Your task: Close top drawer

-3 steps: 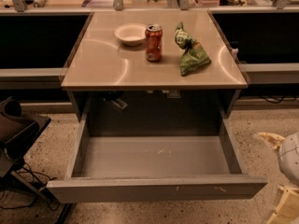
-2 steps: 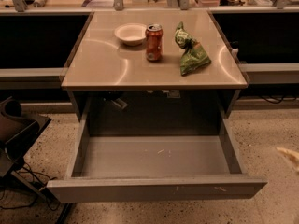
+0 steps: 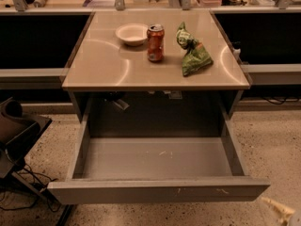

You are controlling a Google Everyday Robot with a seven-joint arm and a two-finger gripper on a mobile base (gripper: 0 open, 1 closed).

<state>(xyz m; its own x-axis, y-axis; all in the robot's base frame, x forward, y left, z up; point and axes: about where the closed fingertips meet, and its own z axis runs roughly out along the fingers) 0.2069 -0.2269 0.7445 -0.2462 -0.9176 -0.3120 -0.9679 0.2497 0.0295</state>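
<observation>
Camera view catches only a pale sliver of the gripper (image 3: 278, 211) in the bottom right corner, near the drawer's right front corner but apart from it; whether it is wide or narrow I cannot tell. The top drawer (image 3: 155, 190) stands pulled far out toward the camera, its scuffed floor showing. Closing looks not yet begun, so the whole push remains. Farther back, the tabletop (image 3: 103, 65) holds a bowl (image 3: 132, 34), a can (image 3: 155, 43) and a green bag (image 3: 194, 55).
</observation>
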